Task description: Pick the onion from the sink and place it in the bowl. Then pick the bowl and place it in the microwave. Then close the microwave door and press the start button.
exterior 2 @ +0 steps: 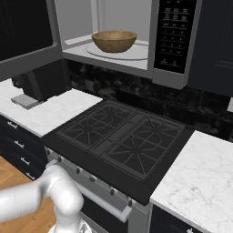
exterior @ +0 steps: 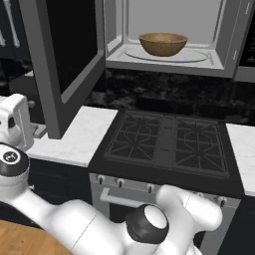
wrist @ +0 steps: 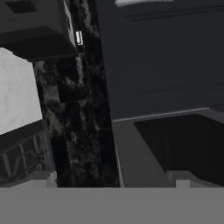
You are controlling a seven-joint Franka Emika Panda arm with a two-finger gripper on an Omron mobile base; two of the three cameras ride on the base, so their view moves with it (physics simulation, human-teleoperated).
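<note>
The tan wooden bowl sits on the round turntable inside the open microwave. The onion and the sink are out of view. The microwave door stands swung out to the left, its grey frame and dark glass facing the stove. My gripper hangs low at the left, just beside the door's bottom corner on its outer side. In the hand view the gripper is open, nothing between its fingers, and the door's grey frame lies close ahead.
A black gas stove with oven knobs along its front lies under the microwave. White marble counters flank it. The dark control panel is at the microwave's right. A dark backsplash runs behind.
</note>
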